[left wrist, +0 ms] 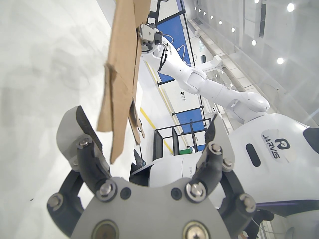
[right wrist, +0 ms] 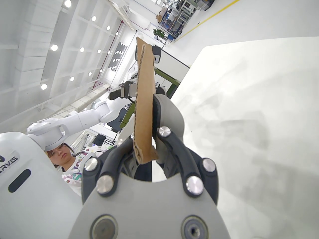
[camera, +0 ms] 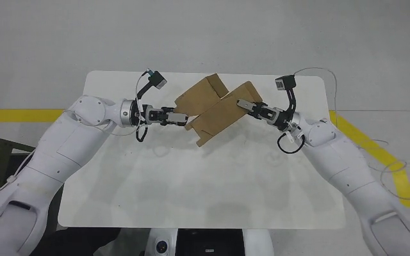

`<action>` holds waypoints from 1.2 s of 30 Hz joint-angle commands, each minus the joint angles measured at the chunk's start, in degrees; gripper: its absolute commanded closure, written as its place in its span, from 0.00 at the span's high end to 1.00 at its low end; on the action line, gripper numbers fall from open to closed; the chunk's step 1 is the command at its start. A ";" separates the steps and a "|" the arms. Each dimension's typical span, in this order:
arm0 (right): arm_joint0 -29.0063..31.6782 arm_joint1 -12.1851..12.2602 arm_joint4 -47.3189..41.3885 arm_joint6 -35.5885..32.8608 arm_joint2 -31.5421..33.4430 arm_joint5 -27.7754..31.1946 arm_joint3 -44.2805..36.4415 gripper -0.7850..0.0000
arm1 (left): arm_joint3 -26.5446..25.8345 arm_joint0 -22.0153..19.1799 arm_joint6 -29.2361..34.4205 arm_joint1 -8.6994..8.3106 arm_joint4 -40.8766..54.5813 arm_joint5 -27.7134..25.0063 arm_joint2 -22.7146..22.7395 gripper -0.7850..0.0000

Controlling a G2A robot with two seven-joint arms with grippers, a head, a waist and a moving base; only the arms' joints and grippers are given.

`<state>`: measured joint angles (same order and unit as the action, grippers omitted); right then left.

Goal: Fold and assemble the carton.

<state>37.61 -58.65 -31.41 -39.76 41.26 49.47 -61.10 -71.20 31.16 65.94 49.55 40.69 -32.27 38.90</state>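
As the top view looks down on a white bench (camera: pixel 192 192), the left arm extends from the left side across it, and the left gripper (camera: pixel 181 118) sits just at the left edge of the carton (camera: pixel 214 110). In the left wrist view that gripper is wide open: its two fingers (left wrist: pixel 86 128) stand far apart, and a lower corner of the cardboard hangs between them, close in front of one finger; whether it touches that finger I cannot tell. Beyond the cardboard, the same view shows the right arm holding the carton's far end.

The carton is over the middle of the bench, toward the far edge, lifted off the surface. It is plain brown cardboard, not yet a box: flat panels overlap and lie slantwise, broad faces turned up, with a short flap sticking out at the lower end.

To the right, the right gripper (camera: pixel 242 104) is clamped on the carton's right edge. In the right wrist view the sheet is seen edge-on, pinched between that gripper's fingers, its corrugated end poking out behind the pinch. The right arm runs from there down toward the bench's right side
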 commanded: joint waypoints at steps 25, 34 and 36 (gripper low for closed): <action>2.56 -1.52 7.27 1.72 4.69 -1.84 -0.81 0.00 | 0.55 4.54 -1.50 1.36 5.76 4.31 7.10 1.00; 2.84 -2.27 7.71 1.21 5.62 -1.82 -1.22 0.00 | 2.03 5.80 -2.15 2.21 6.54 5.41 8.70 0.99; 2.92 -2.44 7.86 1.16 5.79 -1.76 -1.26 0.00 | 1.97 5.99 -2.14 2.41 6.31 5.46 8.93 0.85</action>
<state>40.49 -61.02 -23.60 -38.56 46.97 47.68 -62.35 -69.19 37.06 63.81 51.87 47.12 -26.84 47.72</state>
